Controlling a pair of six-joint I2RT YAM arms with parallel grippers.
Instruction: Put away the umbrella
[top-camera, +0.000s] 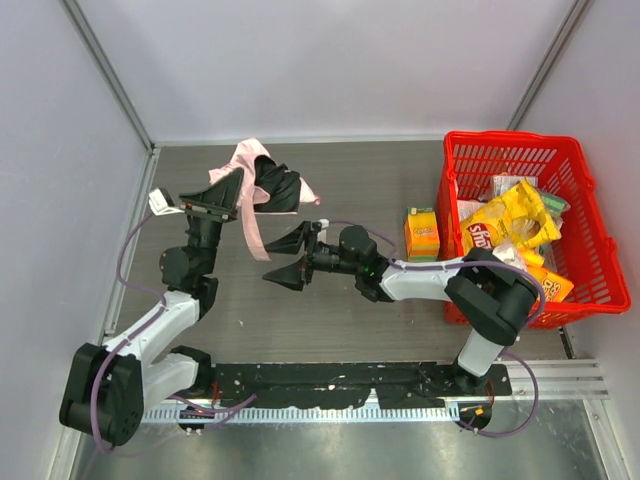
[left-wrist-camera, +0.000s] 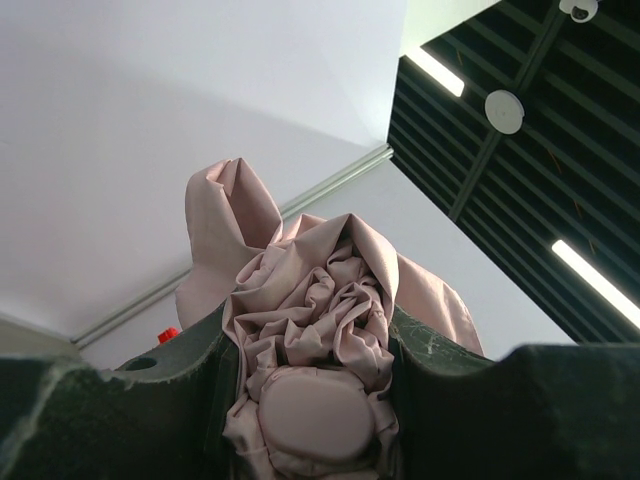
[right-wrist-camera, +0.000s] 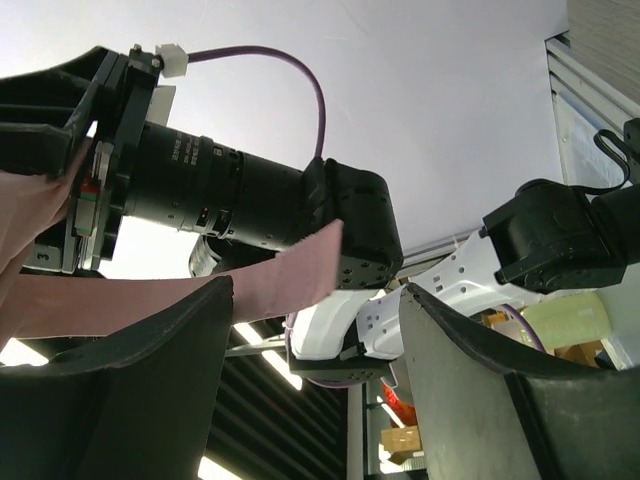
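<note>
The umbrella (top-camera: 262, 178) is a pale pink crumpled bundle with dark parts, held up above the table at the back left. My left gripper (top-camera: 240, 192) is shut on it. In the left wrist view the pink fabric (left-wrist-camera: 315, 330) fills the gap between both fingers of the left gripper (left-wrist-camera: 310, 345). Its narrow pink strap (top-camera: 251, 232) hangs down toward my right gripper (top-camera: 290, 257), which is open and empty just right of the strap's end. In the right wrist view the strap (right-wrist-camera: 200, 285) passes the left finger of the right gripper (right-wrist-camera: 315, 300), and the jaws stand wide apart.
A red basket (top-camera: 510, 138) with yellow snack bags (top-camera: 508, 222) stands at the right. An orange-yellow carton (top-camera: 422, 235) stands on the table just left of it. Grey walls close the left, back and right sides.
</note>
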